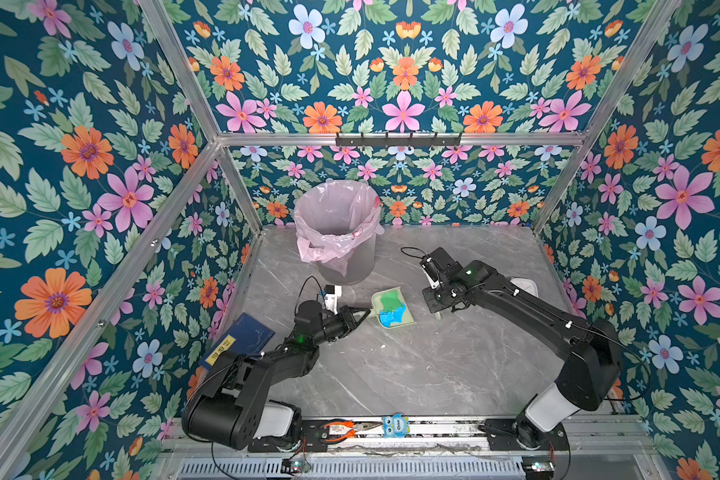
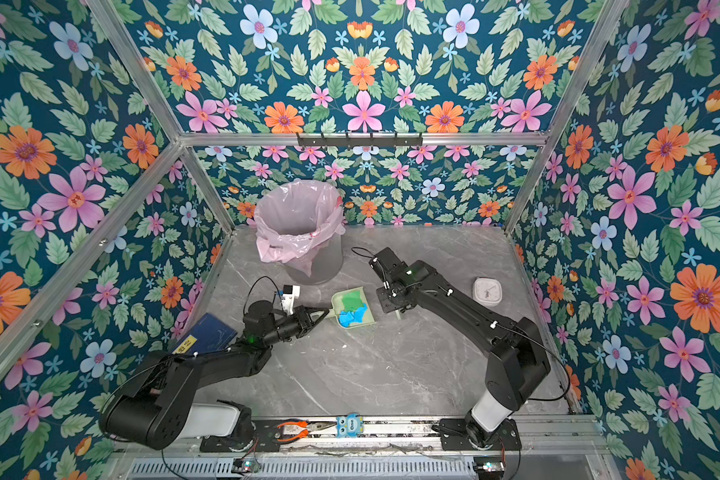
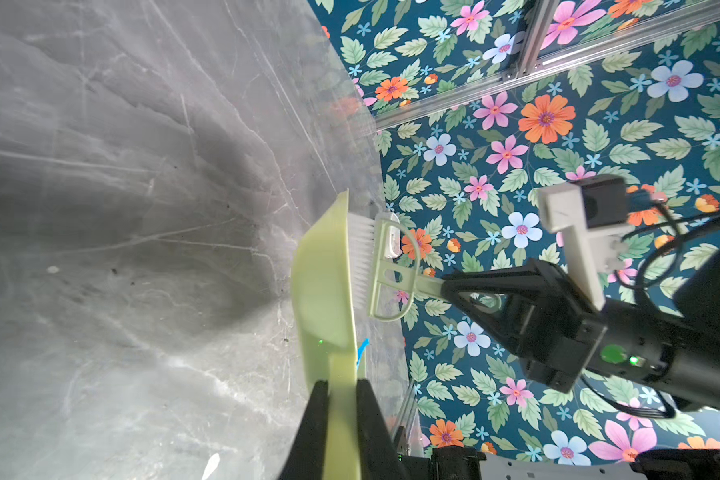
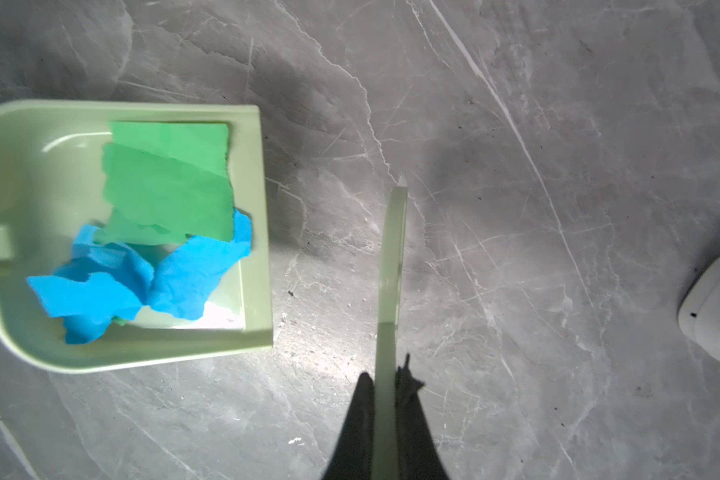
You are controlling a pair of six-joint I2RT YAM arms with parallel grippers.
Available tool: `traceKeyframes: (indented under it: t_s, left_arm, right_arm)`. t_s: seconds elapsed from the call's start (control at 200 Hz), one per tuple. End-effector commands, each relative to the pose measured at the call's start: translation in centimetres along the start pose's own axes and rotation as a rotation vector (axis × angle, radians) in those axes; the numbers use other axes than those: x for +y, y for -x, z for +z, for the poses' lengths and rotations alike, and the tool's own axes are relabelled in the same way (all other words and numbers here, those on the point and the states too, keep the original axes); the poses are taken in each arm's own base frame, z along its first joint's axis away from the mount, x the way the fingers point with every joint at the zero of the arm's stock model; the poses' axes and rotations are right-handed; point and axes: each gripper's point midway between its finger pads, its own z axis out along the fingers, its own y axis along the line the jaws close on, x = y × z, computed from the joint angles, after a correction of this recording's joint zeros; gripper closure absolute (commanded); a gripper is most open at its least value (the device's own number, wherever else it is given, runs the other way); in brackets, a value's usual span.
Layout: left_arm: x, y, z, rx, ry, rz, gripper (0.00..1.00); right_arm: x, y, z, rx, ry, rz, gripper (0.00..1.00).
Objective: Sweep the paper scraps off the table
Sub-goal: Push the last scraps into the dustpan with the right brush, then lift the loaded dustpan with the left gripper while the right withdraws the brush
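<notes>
Pinches the handle of the pale green dustpan [image 1: 408, 319] with the left end effector [image 1: 364, 311], fingers pressed tight against it. Clamps the brush [image 4: 391, 257] by its handle in the right end effector [image 4: 385, 376], pressed together on it, bristles pointing down toward the grey marbled surface [image 1: 412, 365], just beside the pan's open lip and apart from it. Carries the paper scraps [image 4: 167, 199], green and blue, heaped inside the dustpan, near the pink-lined bin [image 1: 341, 232].
</notes>
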Motion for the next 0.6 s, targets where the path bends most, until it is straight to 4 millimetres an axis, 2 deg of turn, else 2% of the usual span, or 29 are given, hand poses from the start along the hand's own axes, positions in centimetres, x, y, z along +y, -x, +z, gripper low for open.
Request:
traceKeyframes:
  t_s: [0.0,0.125,0.3,0.595]
  left_arm:
    - [-0.7,0.4,-0.3,-0.011,0.009,-0.014,1.0]
    - [-2.6,1.1,-0.7,-0.028,-0.012,-0.002,1.0]
    - [-5.3,2.3,-1.3,-0.051,-0.046,0.004,1.0]
    - [-10.4,4.2,-1.9,-0.095,-0.181,-0.04,1.0]
  right_arm:
    - [-1.1,0.4,-0.4,-0.038,-0.015,0.061,1.0]
    - [-2.8,0.2,-0.5,-0.052,0.023,0.164,1.0]
    - [-4.5,-0.1,-1.1,-0.08,0.038,0.221,1.0]
    - [-4.3,-0.4,-0.4,-0.078,0.056,0.221,1.0]
